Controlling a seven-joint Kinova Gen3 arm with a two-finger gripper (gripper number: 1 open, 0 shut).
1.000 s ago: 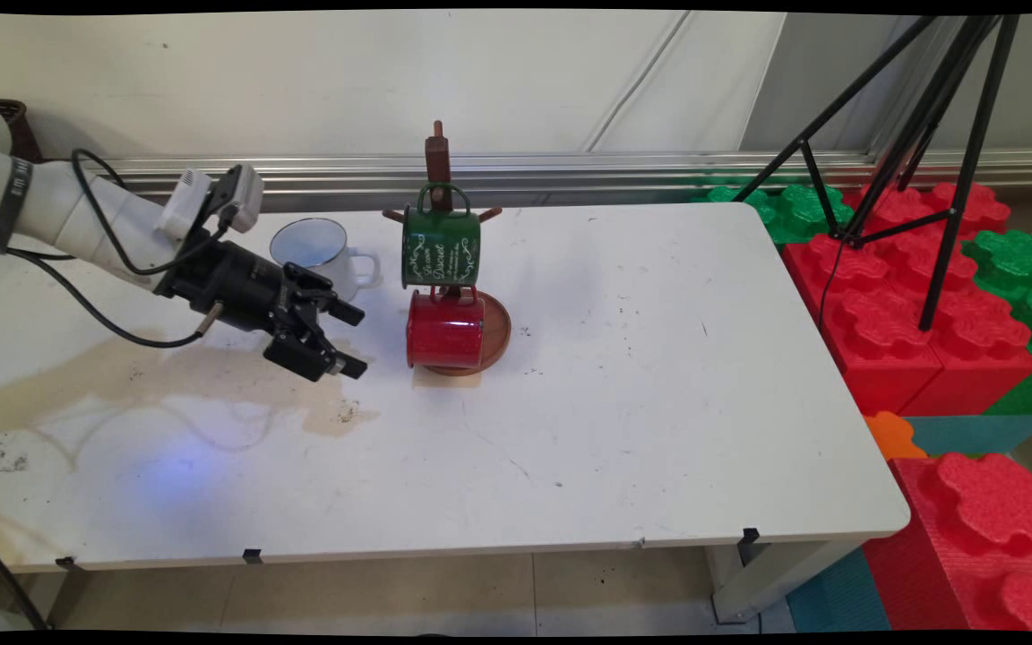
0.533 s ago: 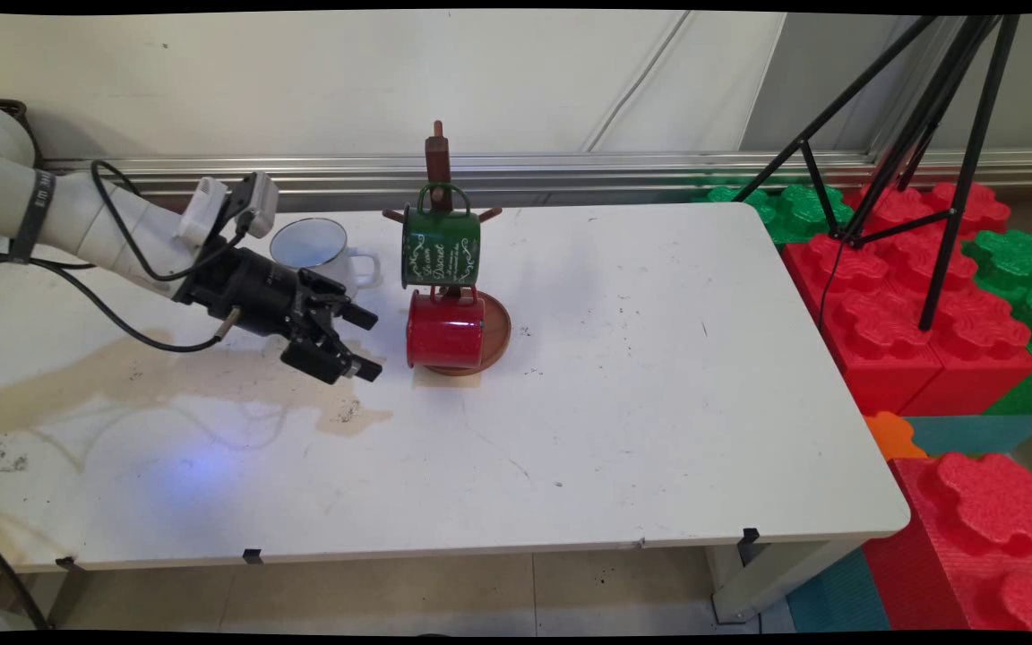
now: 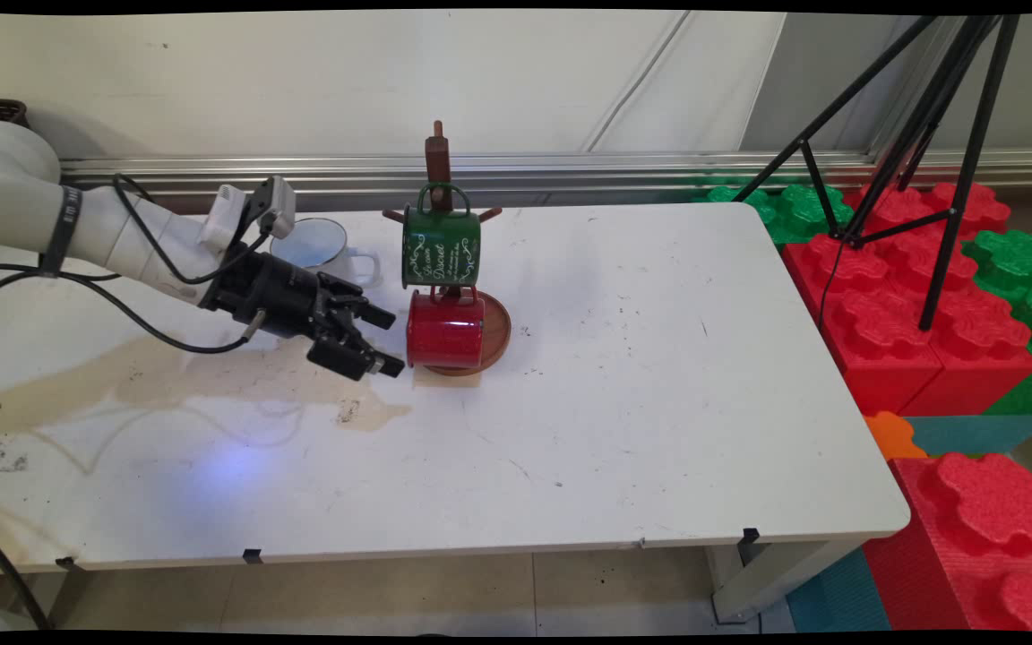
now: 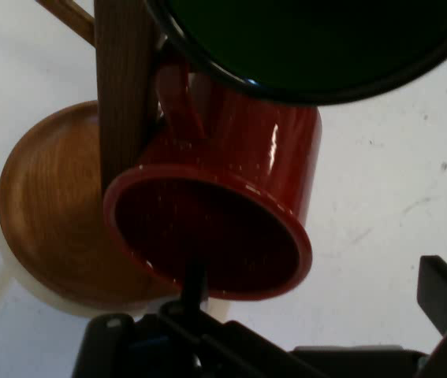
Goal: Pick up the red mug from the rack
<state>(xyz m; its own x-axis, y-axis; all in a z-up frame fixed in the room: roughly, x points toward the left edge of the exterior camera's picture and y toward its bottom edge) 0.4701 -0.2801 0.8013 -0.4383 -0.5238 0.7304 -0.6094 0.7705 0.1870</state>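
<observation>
We see the hand [image 3: 382, 342] low over the worktop [image 3: 623, 430], its two fingers spread apart and holding nothing, with their tips just short of the red mug [image 3: 445, 331]. In the hand view the red mug's open mouth [image 4: 207, 236] faces us, one finger rising in front of its rim and the other out at the side; whether that finger already touches the rim we cannot quite tell. The red mug hangs by its handle from the wooden mug tree [image 3: 438, 166], just above the tree's round base [image 3: 496, 330], and the green mug [image 3: 441, 245] hangs directly above it. In our judgement, a push forward from here could swing the red mug on its peg or tip the whole stand, shaking the green mug loose. A white mug [image 3: 323, 255] stands just behind the hand. The worktop is white, scuffed and stained brown beneath the hand; beyond its far end are red and green foam blocks [image 3: 919, 296] and a black tripod [image 3: 946, 134], with a pale wall behind.
</observation>
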